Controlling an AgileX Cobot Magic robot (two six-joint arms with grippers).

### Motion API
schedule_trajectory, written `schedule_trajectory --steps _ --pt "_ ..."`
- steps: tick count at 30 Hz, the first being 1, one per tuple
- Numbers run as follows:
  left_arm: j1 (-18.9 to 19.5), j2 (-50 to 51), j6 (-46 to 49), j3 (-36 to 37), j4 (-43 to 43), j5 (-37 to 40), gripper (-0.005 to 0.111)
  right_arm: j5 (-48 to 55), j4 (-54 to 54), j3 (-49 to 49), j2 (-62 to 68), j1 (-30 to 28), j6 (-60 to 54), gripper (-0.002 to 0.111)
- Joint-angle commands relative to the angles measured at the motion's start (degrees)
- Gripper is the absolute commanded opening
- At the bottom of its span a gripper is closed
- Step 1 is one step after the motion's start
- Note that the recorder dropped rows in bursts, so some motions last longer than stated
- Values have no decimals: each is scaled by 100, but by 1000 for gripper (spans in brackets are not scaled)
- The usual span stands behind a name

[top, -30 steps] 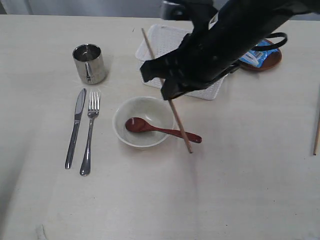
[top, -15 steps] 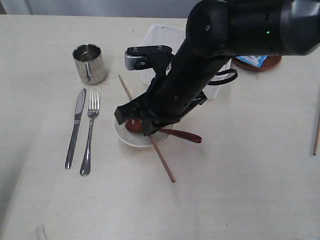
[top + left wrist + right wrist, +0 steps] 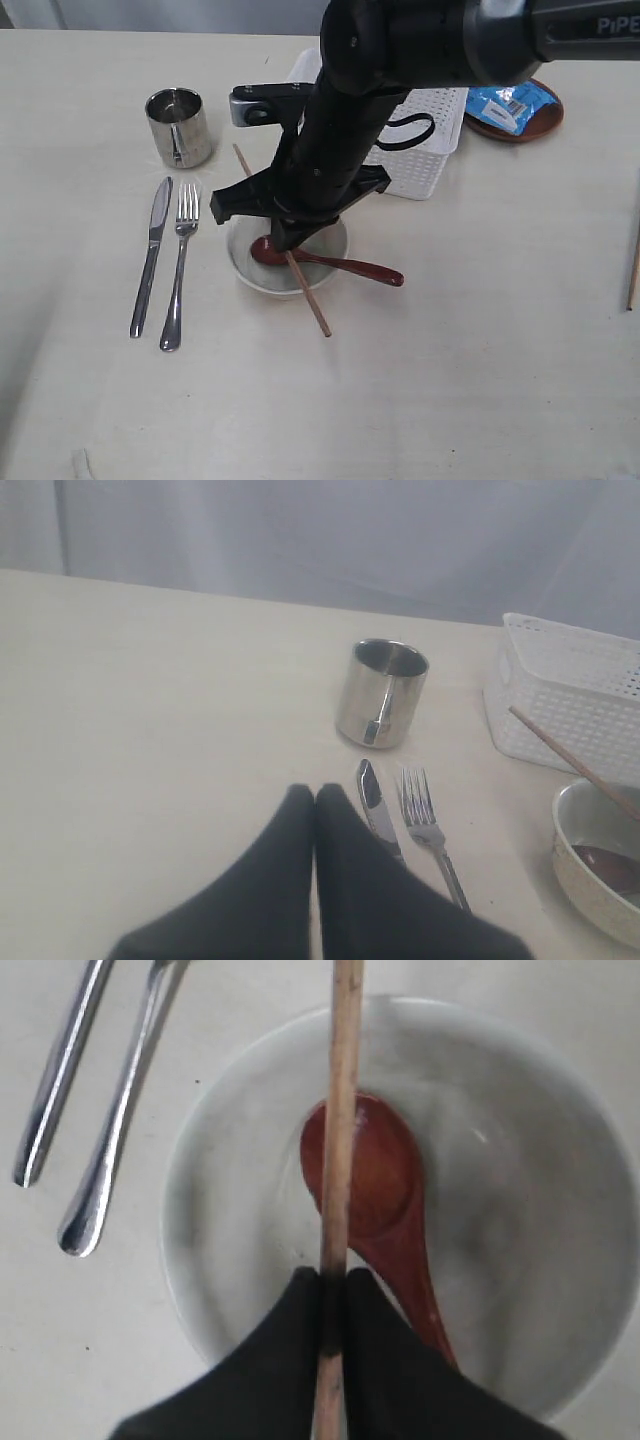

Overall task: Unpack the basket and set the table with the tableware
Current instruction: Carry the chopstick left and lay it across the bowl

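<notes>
Pinching one chopstick (image 3: pixel 340 1160) tight in the right gripper (image 3: pixel 333 1282), slanted over the bowl (image 3: pixel 240 262) and spoon (image 3: pixel 345 266) mid-table (image 3: pixel 450 380). Hovering with the left gripper (image 3: pixel 315 795) closed on nothing short of the knife (image 3: pixel 150 255), fork (image 3: pixel 180 270) and cup (image 3: pixel 178 127) toward the left edge. Probably nearly finished: to do yet, pairing it with the second chopstick (image 3: pixel 633 270) at the right edge and freeing the plate (image 3: pixel 545 118) of its packet (image 3: pixel 510 105) by the basket (image 3: pixel 425 165) at the far edge.

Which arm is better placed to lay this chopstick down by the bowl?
Right. The right gripper is shut on the chopstick over the bowl; the left gripper is shut, empty, short of the knife.
</notes>
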Motion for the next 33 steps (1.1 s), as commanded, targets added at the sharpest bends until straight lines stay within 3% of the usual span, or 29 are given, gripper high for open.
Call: schedule_trajectory --steps 1,7,12,16,19,22,28,30,33 --pt "6 -21 3 16 -21 -63 0 248 -306 -36 1 -14 173 -1" --pt "6 -21 3 16 -21 -63 0 301 -160 -36 1 -14 157 0" --pt "6 -21 3 16 -21 -63 0 260 -137 -36 1 -14 172 28" --pt "6 -21 3 16 -21 -63 0 356 -173 -112 -61 -14 172 29" --pt "6 -21 3 16 -21 -63 0 1274 -285 -565 -371 -207 131 29" --pt "6 -21 3 16 -21 -63 0 1520 -527 -679 -785 -407 118 29" --pt "6 -21 3 16 -21 -63 0 1828 -2402 -220 -1873 -1520 535 26" --pt "6 -21 3 16 -21 -63 0 1390 -2929 581 -1968 -2535 1013 24" --pt "6 -21 3 16 -21 -63 0 585 -2954 1348 -1933 -3617 1336 25"
